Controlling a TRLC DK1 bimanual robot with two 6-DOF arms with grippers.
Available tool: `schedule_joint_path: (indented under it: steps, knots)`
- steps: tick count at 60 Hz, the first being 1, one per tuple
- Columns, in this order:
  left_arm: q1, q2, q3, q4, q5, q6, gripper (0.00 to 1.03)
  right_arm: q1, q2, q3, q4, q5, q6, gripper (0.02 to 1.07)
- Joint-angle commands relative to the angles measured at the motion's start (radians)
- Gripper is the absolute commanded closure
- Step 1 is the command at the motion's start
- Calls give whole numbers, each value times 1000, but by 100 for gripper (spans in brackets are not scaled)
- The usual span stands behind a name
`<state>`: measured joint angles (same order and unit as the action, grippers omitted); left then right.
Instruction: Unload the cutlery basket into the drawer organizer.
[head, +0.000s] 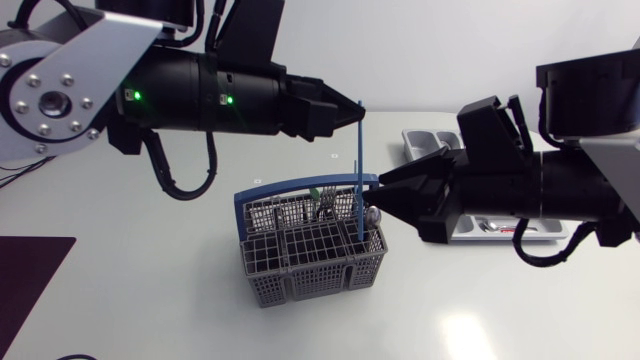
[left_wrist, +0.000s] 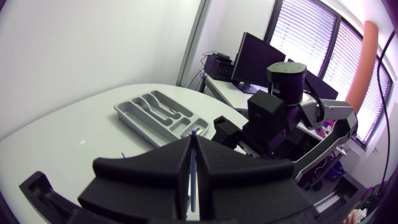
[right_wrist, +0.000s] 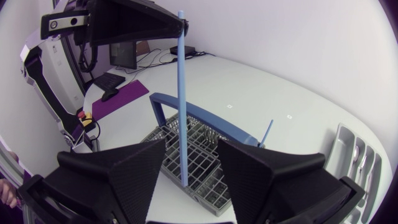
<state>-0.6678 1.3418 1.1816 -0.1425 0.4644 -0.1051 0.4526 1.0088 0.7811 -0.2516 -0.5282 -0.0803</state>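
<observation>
The blue stick (head: 359, 170) stands upright with its lower end inside the basket (head: 300, 262), in a compartment on the side toward your right arm. Its top end is pinched in your left gripper (head: 354, 106). The left wrist view shows that gripper's two fingers (left_wrist: 214, 163) pressed flat together on the stick (left_wrist: 193, 168), with only a thin blue edge showing between them.

Your right gripper (head: 378, 195) is just beside the basket, at the end of the blue handle (head: 262, 192), and its fingers are spread wide. From the right wrist view the stick (right_wrist: 181, 99) rises in the gap between those fingers (right_wrist: 134, 168). Neither finger touches it, and it runs up to the left gripper (right_wrist: 179, 25) above.

The grey wire basket (right_wrist: 199, 163) sits near the middle of the table (head: 150, 280). More cutlery stands in its far compartments, too small to sort out. A second thin blue piece (right_wrist: 267, 132) leans out of the basket on the side toward the organizer (right_wrist: 359, 163).

The organizer (head: 428, 140) lies beyond your right arm, well apart from the basket and partly hidden by the arm. The head view shows cutlery already in it.

A dark mat (head: 28, 285) lies at the table's edge on your left.
</observation>
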Motion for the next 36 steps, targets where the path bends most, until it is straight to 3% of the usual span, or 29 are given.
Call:
schedule_joint_path:
  steps: [1, 11, 36]
  knots:
    - [0, 17, 38, -5, 14, -22, 100, 12, 39, 33, 23, -9, 31, 50]
    - [4, 22, 38, -5, 16, -22, 100, 18, 74, 49, 38, -9, 39, 55]
    - [11, 34, 47, -5, 23, -22, 100, 51, 97, 50, 46, -9, 39, 94]
